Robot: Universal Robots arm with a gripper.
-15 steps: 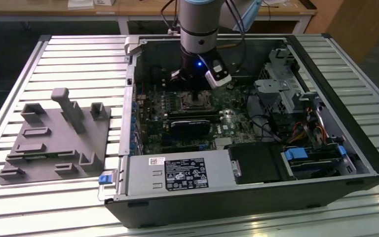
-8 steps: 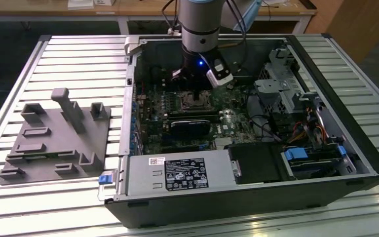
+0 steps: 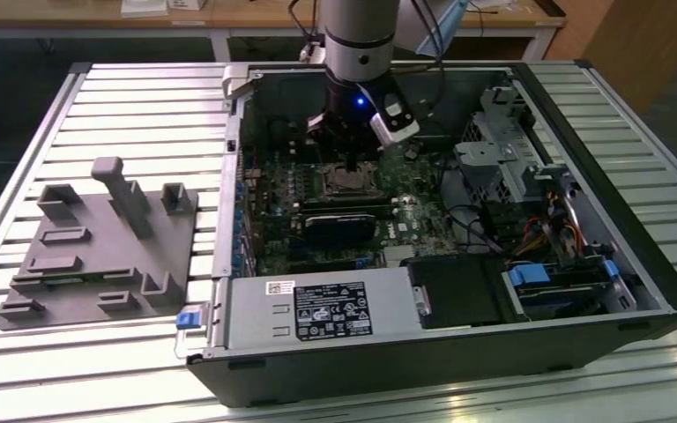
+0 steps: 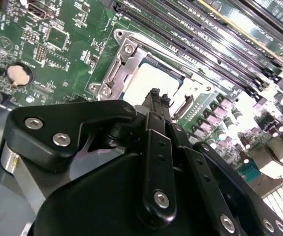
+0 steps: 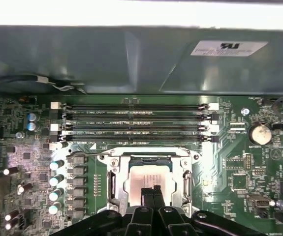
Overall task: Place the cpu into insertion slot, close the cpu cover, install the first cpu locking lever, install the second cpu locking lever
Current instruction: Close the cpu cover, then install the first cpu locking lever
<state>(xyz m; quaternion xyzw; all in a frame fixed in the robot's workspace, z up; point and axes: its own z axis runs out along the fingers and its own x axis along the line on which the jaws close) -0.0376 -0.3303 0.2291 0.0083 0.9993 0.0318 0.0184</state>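
Inside an open computer case (image 3: 621, 291), the arm's gripper (image 5: 152, 192) hangs over the motherboard (image 5: 230, 162) with its two dark fingers drawn tight together and nothing visible between them. Directly under the fingertips lies the cpu (image 5: 137, 178), its pale metal face flat in the insertion slot (image 5: 148, 159); whether the tips touch the chip cannot be told. The cpu cover (image 5: 183, 169), a silver frame, lies down around the chip and borders it on every side, as both wrist views show. Whether the locking levers are latched cannot be made out. Just beyond the socket from the gripper run four long black memory slots (image 5: 136, 123), side by side. Off to one side of them sits a round coin battery (image 5: 261, 132), and on the socket's other flank stands a column of silver capacitors (image 5: 56, 179). Well apart from the gripper, outside the case on the exterior view's left, a grey parts fixture (image 3: 92, 256) rests on the slatted table (image 3: 138, 106).
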